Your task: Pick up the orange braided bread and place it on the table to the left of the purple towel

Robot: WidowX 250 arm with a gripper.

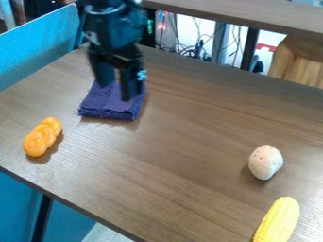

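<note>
Gripper: the gripper (118, 90) is open, its two fingers apart above the cloth (108, 107); whether the tips touch it, I cannot tell.
Cloth place: upper left of the view, folded flat on the surface (170, 156), beyond the twist (42, 137).
Cloth weight: probably light.
Cloth feel: likely soft and limp, with a rough nap that should grip well rather than slip; nothing fragile about it.
Cloth hold: best pinched at a fold or near the middle, taking up several layers; a thin bite at one edge may let it unfold or sag.
Twist: orange, knobbly, likely stiff; its waists between lobes look the best hold.
Lump (266, 162): pale, spotted, egg-shaped; could roll if gripped off-centre.
Corn (277, 222): yellow, near the lower right corner, likely firm.
Containers: all four things lie straight on the surface, outside any container.
</note>
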